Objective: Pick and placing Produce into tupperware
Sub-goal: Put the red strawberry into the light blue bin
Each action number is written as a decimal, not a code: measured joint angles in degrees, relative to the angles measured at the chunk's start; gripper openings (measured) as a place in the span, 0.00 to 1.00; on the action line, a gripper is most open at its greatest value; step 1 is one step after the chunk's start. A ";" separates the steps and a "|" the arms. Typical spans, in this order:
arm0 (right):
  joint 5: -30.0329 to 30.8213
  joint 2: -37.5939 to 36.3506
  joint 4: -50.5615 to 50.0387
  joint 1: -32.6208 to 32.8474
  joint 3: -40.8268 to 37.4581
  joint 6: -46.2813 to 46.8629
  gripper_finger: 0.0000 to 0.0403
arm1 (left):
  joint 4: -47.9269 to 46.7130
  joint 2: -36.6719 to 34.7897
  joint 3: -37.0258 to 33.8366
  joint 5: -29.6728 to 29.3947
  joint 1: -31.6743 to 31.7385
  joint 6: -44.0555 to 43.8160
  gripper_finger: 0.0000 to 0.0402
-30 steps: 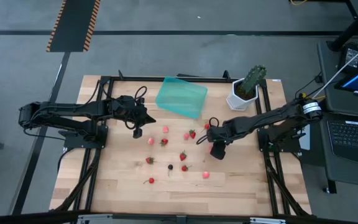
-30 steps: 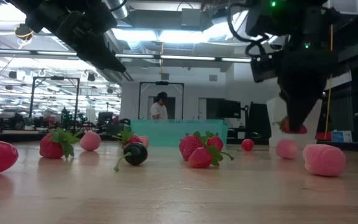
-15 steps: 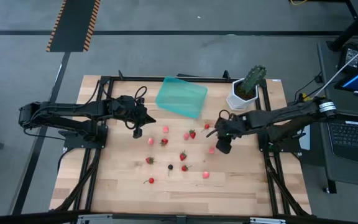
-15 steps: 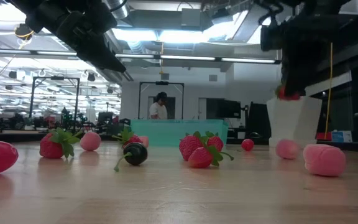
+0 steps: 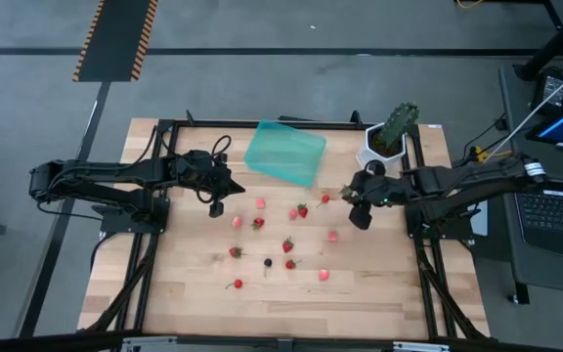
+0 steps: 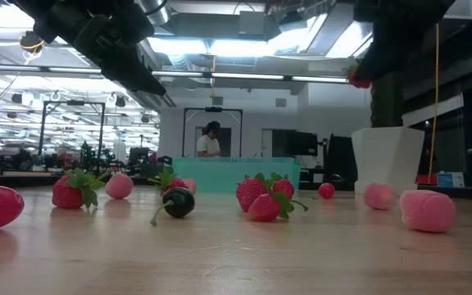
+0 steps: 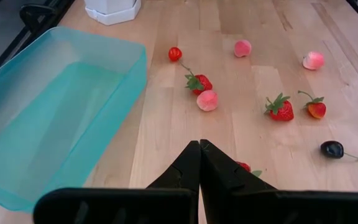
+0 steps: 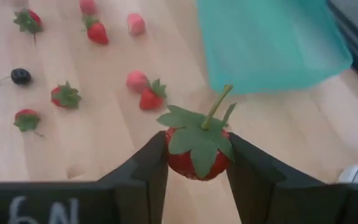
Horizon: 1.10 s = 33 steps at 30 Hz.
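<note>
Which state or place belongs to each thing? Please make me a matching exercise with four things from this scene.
Things:
1. left gripper
2. right gripper
3. teal container
4. black cherry

States:
A. empty
B. lying on the wood with a thin stem
C. shut on nothing
D. holding a red strawberry in the air

Pairs: 1-C, 2-D, 3-A, 4-B
</note>
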 joint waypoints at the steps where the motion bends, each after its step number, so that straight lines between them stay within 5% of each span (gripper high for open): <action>1: 0.29 -0.89 1.69 0.00 -1.28 -0.46 0.34 | 0.00 0.00 0.00 -0.01 -0.01 0.00 0.00; 23: 0.02 -20.59 52.42 0.00 -31.07 -18.20 0.34 | 0.02 0.00 0.00 -0.01 -0.01 0.35 0.00; 33: -10.04 -23.91 67.11 0.09 -40.28 -19.94 0.34 | 0.04 0.00 0.00 -0.06 -0.01 0.38 0.00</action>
